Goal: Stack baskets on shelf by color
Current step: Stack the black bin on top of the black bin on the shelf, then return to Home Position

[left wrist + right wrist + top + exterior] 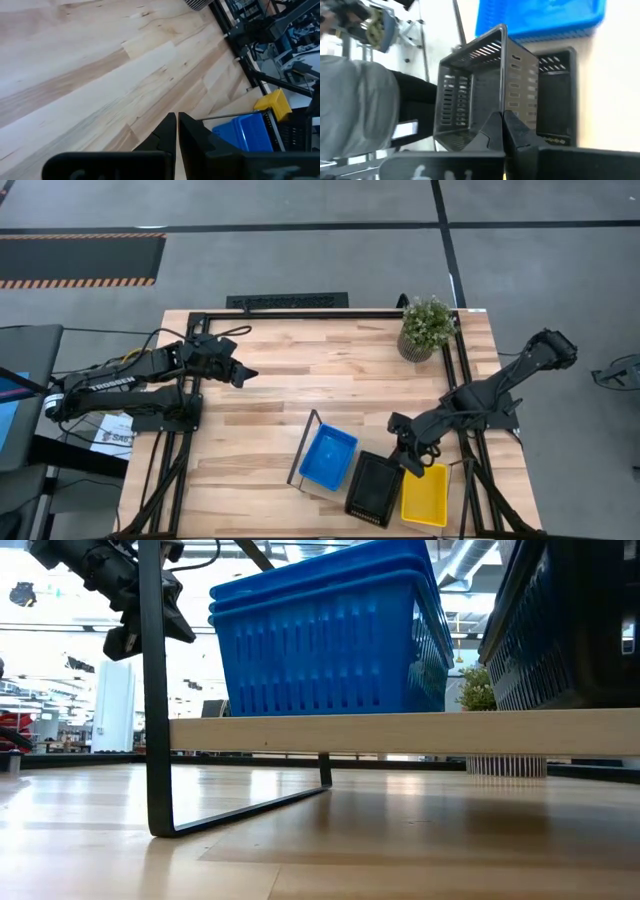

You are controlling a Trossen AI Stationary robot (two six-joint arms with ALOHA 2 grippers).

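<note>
Both end effectors closed (left (245,375) hovering, right (407,463) angled down low).

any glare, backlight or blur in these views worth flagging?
Low view: bright room behind backlights the blue baskets and silhouettes the black basket; sheen on the tabletop. Right wrist view: black basket slightly soft, background blown out. High view: evenly lit.

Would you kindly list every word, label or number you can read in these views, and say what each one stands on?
"TROSSEN": white letters on the left arm, high view.
Paper under the left arm's base: dark print, cut off and too small to read.
Black basket, right wrist view: pale marks along its rim, too blurred to read.
Right gripper: pale scrawl on its body, not readable.
Blue baskets, shelf, plant: no text.
</note>
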